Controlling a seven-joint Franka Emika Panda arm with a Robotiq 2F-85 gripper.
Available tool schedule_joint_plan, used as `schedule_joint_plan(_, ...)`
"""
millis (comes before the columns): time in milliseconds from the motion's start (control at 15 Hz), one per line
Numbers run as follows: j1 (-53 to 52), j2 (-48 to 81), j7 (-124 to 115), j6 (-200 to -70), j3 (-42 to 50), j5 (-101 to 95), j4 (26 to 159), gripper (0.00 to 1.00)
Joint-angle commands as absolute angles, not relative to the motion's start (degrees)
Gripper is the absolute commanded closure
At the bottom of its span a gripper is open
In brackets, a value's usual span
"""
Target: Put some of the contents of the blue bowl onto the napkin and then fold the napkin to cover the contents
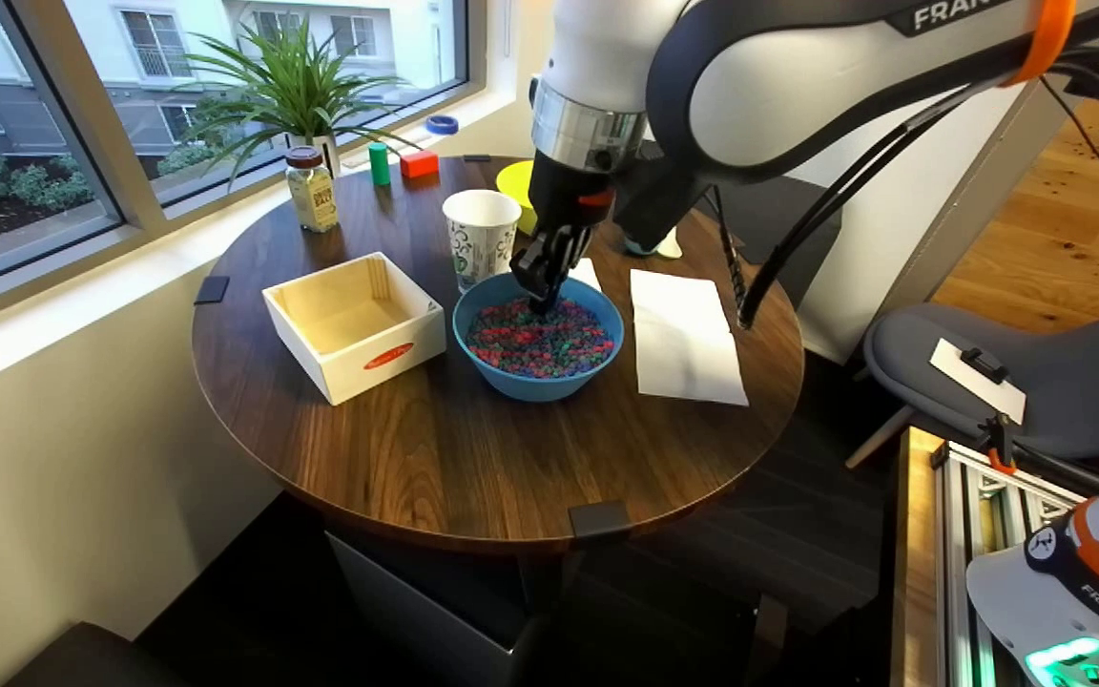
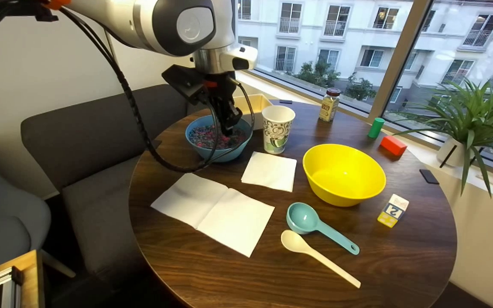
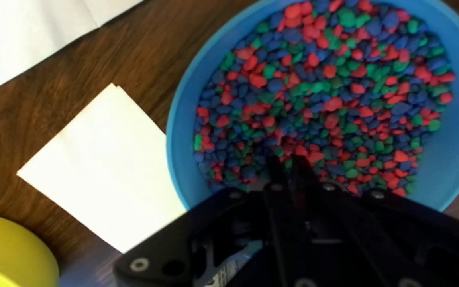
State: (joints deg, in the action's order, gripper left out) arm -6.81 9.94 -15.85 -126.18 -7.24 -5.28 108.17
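The blue bowl (image 1: 540, 385) holds the contents (image 3: 353, 87), a layer of tiny red, blue and green pieces. Down inside it, my gripper (image 3: 286, 159) has its fingertips among the pieces, near the bowl's side facing the folded sheet. Only a narrow gap is left between the dark fingers, with some pieces showing in it; how many are gripped is hard to see in the shadow. Beside the bowl lies the napkin (image 2: 238, 218), spread flat with a crease across its middle and nothing on it. A smaller folded white square (image 3: 106, 167) lies against the bowl.
A paper cup (image 2: 277, 132) stands close to the bowl, and a pale open box (image 1: 349, 329) sits on its far side. A yellow bowl (image 2: 345, 171), a teal scoop (image 2: 304, 218), a cream-coloured spoon (image 2: 315, 254) and a letter block (image 2: 393, 210) are also on the round table.
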Motion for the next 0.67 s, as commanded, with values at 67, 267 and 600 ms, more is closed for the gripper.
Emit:
schedule_joint_plan(67, -7.3, 5.7, -17.6, -120.8, -6.3, -4.5, 109.8, 0.97)
schedule_joint_plan(267, -6.6, 2.6, -18.5, -118.8, -5.6, -5.3, 112.3, 0.97)
schedule_joint_plan(600, -4.2, -2.6, -16.2, -119.9, -3.5, -5.0, 119.7, 0.97)
